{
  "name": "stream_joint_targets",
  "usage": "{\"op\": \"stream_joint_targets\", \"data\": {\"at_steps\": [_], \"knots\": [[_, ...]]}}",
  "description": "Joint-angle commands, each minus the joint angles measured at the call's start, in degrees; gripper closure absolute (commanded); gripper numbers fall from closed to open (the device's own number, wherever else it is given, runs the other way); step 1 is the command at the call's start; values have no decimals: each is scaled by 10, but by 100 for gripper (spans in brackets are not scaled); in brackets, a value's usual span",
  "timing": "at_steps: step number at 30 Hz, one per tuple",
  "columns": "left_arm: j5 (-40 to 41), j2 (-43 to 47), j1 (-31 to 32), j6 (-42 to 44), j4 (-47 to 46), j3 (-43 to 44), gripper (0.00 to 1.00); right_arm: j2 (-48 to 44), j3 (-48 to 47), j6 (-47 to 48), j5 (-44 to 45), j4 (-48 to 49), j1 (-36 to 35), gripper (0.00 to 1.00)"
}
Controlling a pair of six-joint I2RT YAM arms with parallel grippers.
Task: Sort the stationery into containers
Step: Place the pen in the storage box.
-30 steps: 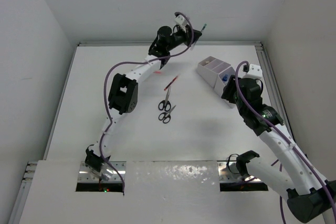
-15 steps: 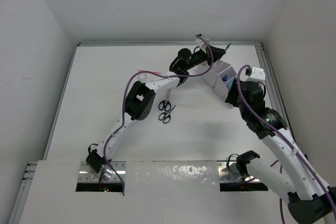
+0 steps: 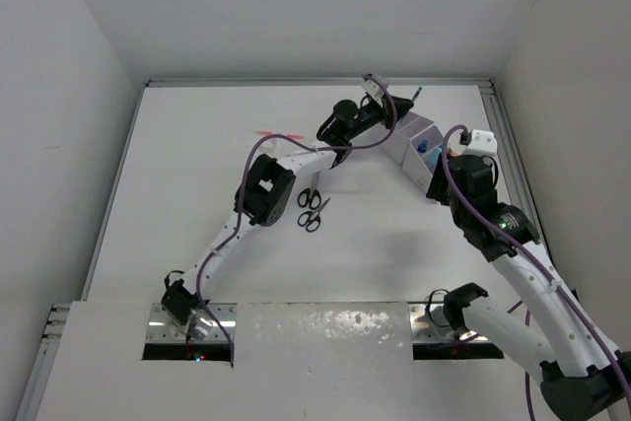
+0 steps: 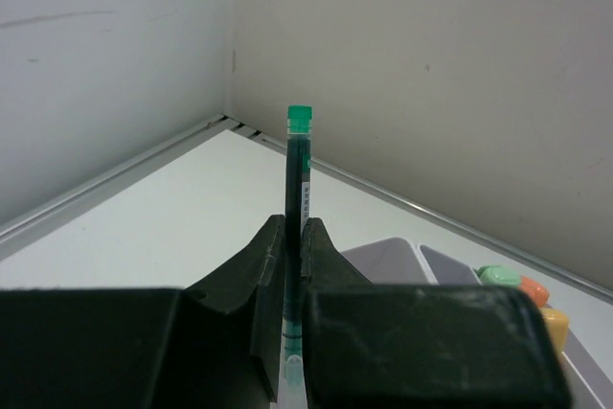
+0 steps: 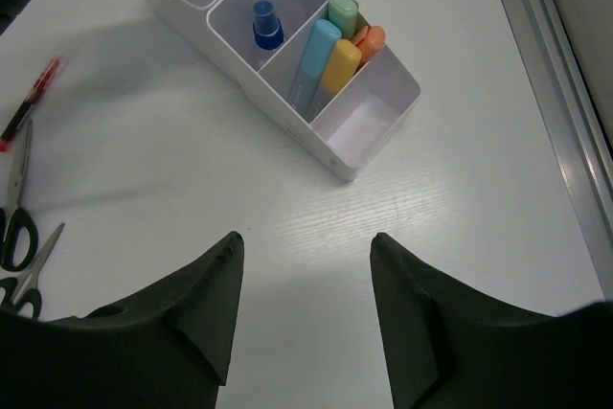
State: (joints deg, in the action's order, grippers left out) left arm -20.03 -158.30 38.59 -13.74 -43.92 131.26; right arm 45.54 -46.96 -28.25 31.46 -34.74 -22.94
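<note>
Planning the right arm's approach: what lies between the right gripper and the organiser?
Nothing. In the right wrist view, only bare white table separates the right gripper from the organiser.

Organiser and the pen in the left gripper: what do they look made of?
The organiser: likely moulded plastic, white, smooth and slightly glossy, with thin even walls and a lilac tint inside. The pen, clamped in the left gripper: probably plastic, with a see-through barrel showing dark ink and an opaque green end cap.
</note>
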Motion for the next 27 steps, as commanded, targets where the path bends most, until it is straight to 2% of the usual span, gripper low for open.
{"op": "stream_joint_targets", "data": {"at_steps": [1, 6, 9, 10, 13, 15, 21, 26, 27], "knots": [[7, -12, 2, 6, -25, 19, 100, 2, -22, 10, 15, 4, 2, 44], [11, -18, 0, 20, -14, 17, 99, 8, -27, 14, 18, 7, 2, 44], [9, -8, 0, 25, -13, 6, 80, 10, -27, 13, 15, 13, 2, 44], [5, -6, 0, 26, -13, -1, 69, 10, -27, 13, 13, 15, 3, 44], [-3, 16, -2, 28, -13, -14, 52, 15, -31, 13, 9, 19, 2, 44], [-8, 29, -2, 29, -12, -20, 45, 18, -37, 12, 6, 21, 2, 44], [-6, 71, -11, 25, 12, -19, 38, 17, -44, 2, -1, 30, 2, 44], [59, 110, -32, 9, 156, 57, 36, 13, -39, -7, -5, 44, 2, 45], [68, 117, -43, 6, 208, 74, 36, 14, -38, -10, -10, 49, 0, 45]]}}
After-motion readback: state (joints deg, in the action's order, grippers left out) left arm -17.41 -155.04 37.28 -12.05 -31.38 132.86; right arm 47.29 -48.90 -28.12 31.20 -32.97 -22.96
